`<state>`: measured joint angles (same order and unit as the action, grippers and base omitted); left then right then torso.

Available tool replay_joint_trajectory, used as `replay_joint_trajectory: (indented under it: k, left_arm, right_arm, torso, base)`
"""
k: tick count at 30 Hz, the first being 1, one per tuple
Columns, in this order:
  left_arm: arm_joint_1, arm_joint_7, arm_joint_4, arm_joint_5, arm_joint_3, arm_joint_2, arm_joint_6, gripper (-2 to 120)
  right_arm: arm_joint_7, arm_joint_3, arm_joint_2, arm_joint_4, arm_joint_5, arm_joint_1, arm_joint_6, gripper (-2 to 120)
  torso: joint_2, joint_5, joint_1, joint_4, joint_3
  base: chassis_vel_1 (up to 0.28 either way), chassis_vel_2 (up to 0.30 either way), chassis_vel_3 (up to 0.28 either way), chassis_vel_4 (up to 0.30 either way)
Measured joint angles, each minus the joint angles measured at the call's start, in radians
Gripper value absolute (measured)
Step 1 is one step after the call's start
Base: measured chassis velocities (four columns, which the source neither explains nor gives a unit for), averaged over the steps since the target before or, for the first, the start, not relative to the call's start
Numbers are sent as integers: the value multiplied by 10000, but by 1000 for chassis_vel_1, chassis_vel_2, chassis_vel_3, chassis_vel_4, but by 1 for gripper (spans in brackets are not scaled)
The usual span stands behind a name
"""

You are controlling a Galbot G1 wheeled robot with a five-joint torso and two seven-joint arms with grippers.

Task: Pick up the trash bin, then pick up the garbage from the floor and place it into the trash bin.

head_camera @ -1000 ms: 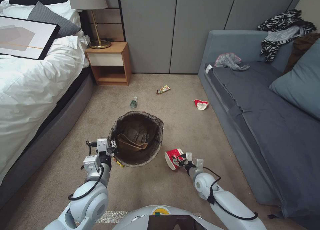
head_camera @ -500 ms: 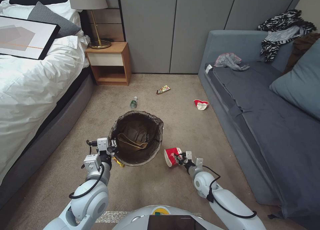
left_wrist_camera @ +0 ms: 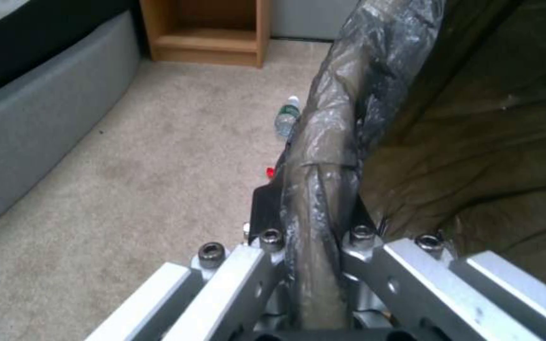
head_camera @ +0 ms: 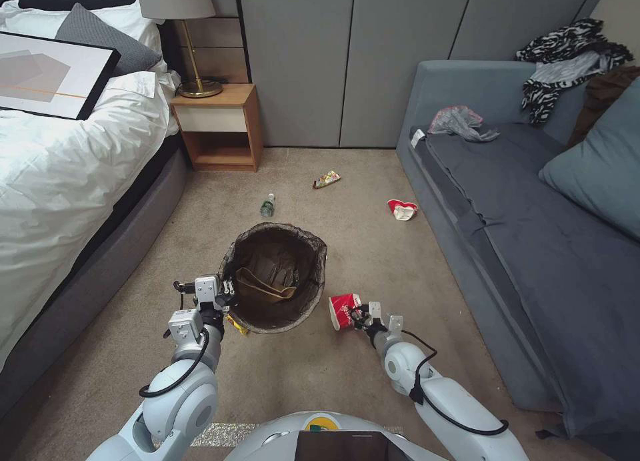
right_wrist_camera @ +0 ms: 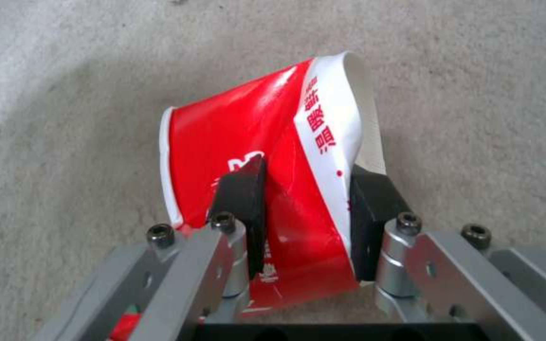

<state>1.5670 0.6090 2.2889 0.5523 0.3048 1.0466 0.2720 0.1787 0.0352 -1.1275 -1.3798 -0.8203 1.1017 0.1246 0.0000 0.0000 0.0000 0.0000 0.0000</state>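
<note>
**Bin held at rim, cup in right grip**

Carpet [head_camera: 320,381] runs between the bed [head_camera: 60,181] on the robot's left and the grey sofa [head_camera: 533,234] on its right, with a wooden nightstand [head_camera: 217,127] against the far wall.

The trash bin [head_camera: 275,277] stands upright at mid-floor, its dark liner folded over the rim, with brown paper visible inside. The left gripper [left_wrist_camera: 314,237] is clenched on the bin's near-left rim, one finger outside and one inside the liner edge.

The right gripper [right_wrist_camera: 301,208] is grasping a red-and-white paper cup [right_wrist_camera: 267,156], crushed between the pads, just beside the bin on the robot's right. In the head view the cup [head_camera: 344,310] lies on its side, near the carpet; contact with the floor cannot be determined.

Remaining litter lies beyond the bin: a second red-and-white cup [head_camera: 403,209] near the sofa base, a small plastic bottle [head_camera: 267,205], and a colourful wrapper [head_camera: 327,179]. A yellow scrap [head_camera: 235,324] sits at the bin's near-left foot.
</note>
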Motion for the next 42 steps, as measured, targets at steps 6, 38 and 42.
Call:
replay_joint_trajectory:
  k: [6, 38, 42]
  left_arm:
    - [8, 19, 22, 8, -6, -38, 0, 0]
    - [55, -44, -69, 46, -382, -32, 132, 0]
    - [63, -53, -55, 182, -423, -45, 265, 0]
  right_arm:
    - [151, -45, 1, -140, 101, 57, -81, 25]
    - [1474, -2324, 1863, -6712, 478, 799, -495, 25]
    - [1512, -2400, 2005, -7512, 544, 765, -503, 25]
  torso:
    - [0, 0, 0, -1, 0]
    - [0, 0, 0, 1, -1]
    - [0, 0, 0, 0, -1]
  base:
    - [0, 0, 0, 0]
    - [0, 0, 0, 0]
    - [0, 0, 0, 0]
